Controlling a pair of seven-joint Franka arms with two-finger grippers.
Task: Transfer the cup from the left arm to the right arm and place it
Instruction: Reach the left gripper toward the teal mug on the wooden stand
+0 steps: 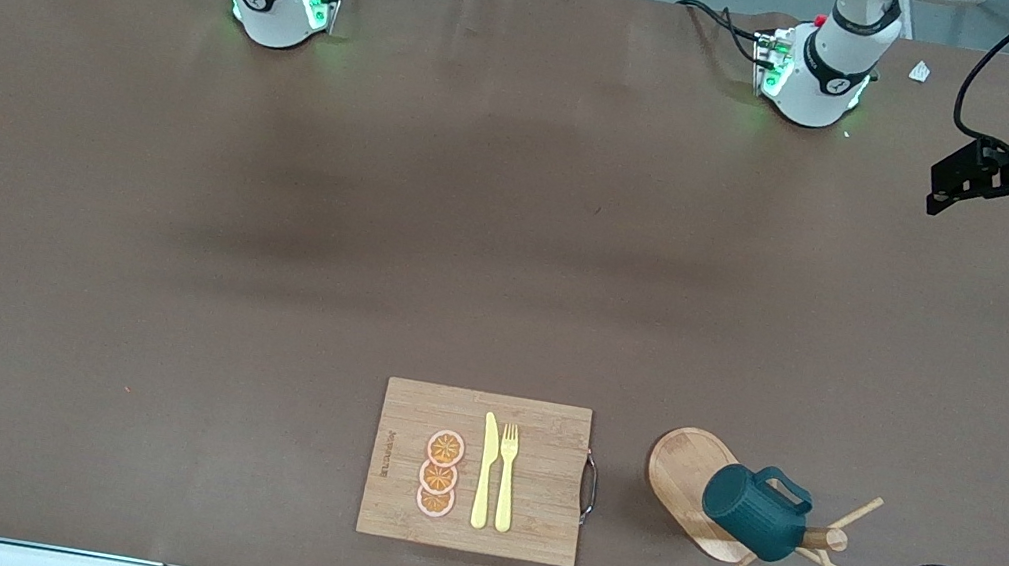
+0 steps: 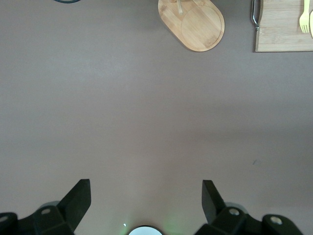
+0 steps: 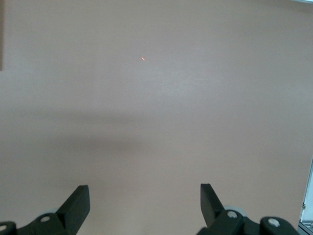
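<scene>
While both arms hang up high at their own ends of the worktop (image 1: 269, 236), the cup (image 1: 754, 511) sits well apart from either hand. It's a dark teal ribbed mug, tipped over and hung on a peg of a wooden mug tree (image 1: 828, 542), w/ its loop handle pointing up. The tree's oval wooden base (image 1: 683, 468) lies near the front camera, toward the left arm's end. Just beside that base, toward the right arm's end, is a bamboo cutting board (image 1: 539, 450) carrying three orange slices (image 1: 440, 473), a yellow knife (image 1: 486, 472) and a yellow fork (image 1: 506, 476).

Left hand (image 2: 145, 198): fingers spread wide, nothing between them, over bare worktop; its wrist view shows the oval base and the board's corner far off, cup not seen there. Right hand (image 3: 145, 201): also spread wide, holding nothing, over bare brown surface at the right arm's end, w/ no task item in its view.
</scene>
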